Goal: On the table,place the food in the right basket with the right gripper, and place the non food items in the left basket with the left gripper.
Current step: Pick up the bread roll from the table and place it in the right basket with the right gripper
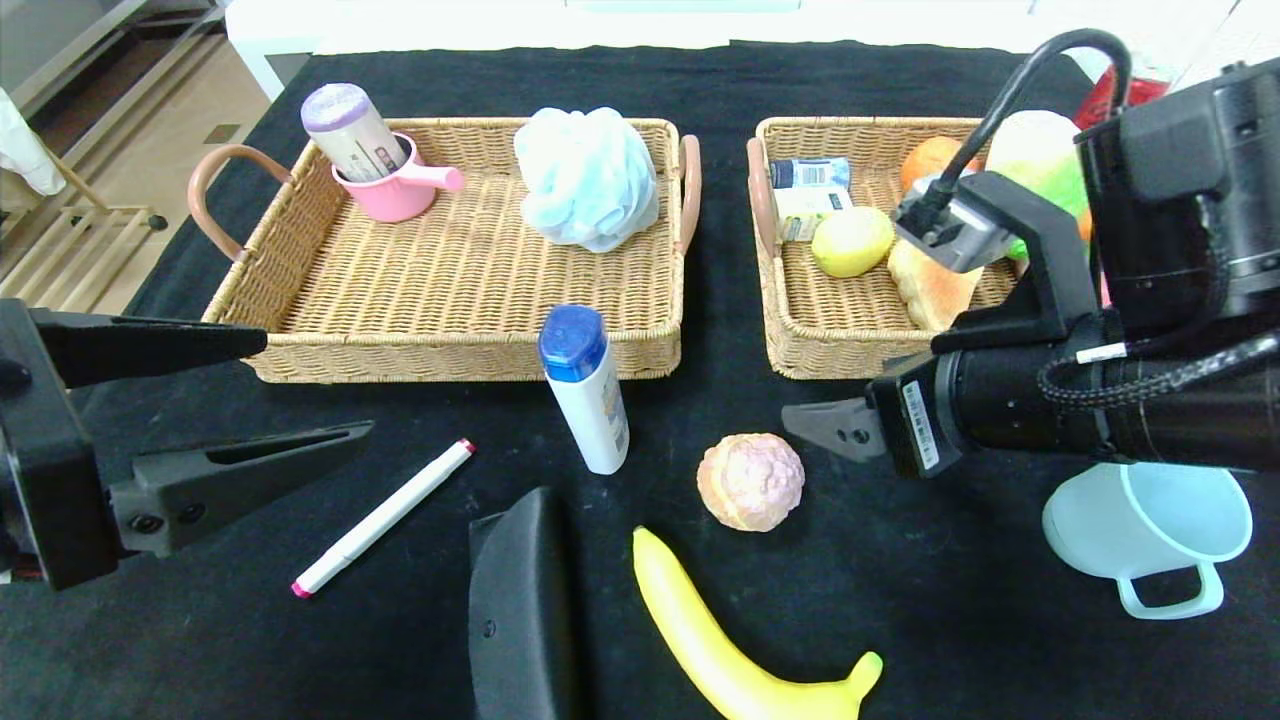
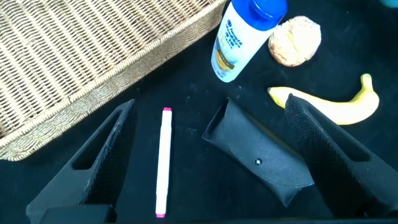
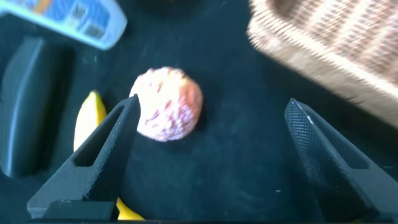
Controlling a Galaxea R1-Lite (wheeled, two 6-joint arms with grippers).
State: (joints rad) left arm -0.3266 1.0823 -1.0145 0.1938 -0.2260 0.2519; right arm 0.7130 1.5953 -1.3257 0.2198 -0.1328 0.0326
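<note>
On the black table lie a pink-white bun (image 1: 750,480), a banana (image 1: 720,640), a white marker (image 1: 385,515), a blue-capped white bottle (image 1: 590,390), a black case (image 1: 520,610) and a pale blue cup (image 1: 1150,530). My right gripper (image 3: 211,102) hangs open just right of the bun (image 3: 168,102), which sits clear of the fingers. My left gripper (image 2: 210,106) is open at the front left, above the marker (image 2: 163,162) and the case (image 2: 258,158). Neither holds anything. The left basket (image 1: 460,355) and right basket (image 1: 830,355) stand behind.
The left basket holds a pink cup (image 1: 395,190) with a purple-capped bottle in it and a blue bath sponge (image 1: 590,180). The right basket holds a lemon (image 1: 852,240), bread, an orange and a small carton. The table's far edge runs behind the baskets.
</note>
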